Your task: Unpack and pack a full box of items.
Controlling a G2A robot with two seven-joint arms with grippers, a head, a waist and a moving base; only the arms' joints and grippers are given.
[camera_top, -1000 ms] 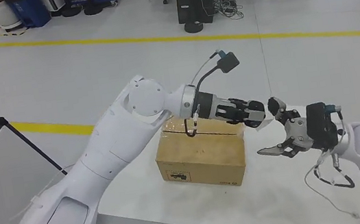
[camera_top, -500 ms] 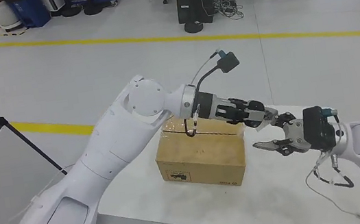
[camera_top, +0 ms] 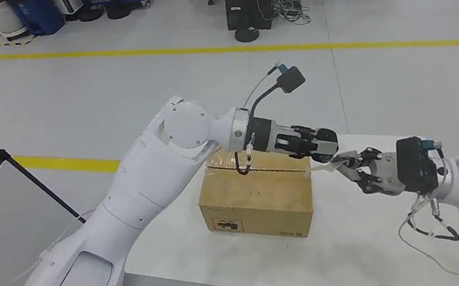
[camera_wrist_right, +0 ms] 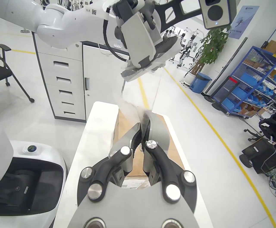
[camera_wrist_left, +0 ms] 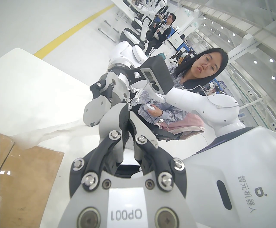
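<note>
The right gripper [camera_top: 345,165], whose jaws were spread wide a second ago, has moved in toward the left gripper [camera_top: 322,142] and closed. Both are now pinched tight on the same thin, translucent plastic film [camera_wrist_left: 54,131], which is stretched between them just past the end of the cardboard box [camera_top: 259,194]. The box stands on the white table [camera_top: 358,240], and its top flaps lie down, as far as I can see.

I think this is still the unpacking part: the film is passing from one gripper to the other, or it is being pulled off together. Next, one gripper should let go, or both should move as one, so the film does not tear (it looks very weak).

The two grippers are very near each other, and the box edge is just beside them. A white drawer cabinet [camera_wrist_right: 64,86] stands well apart, beyond the table.
</note>
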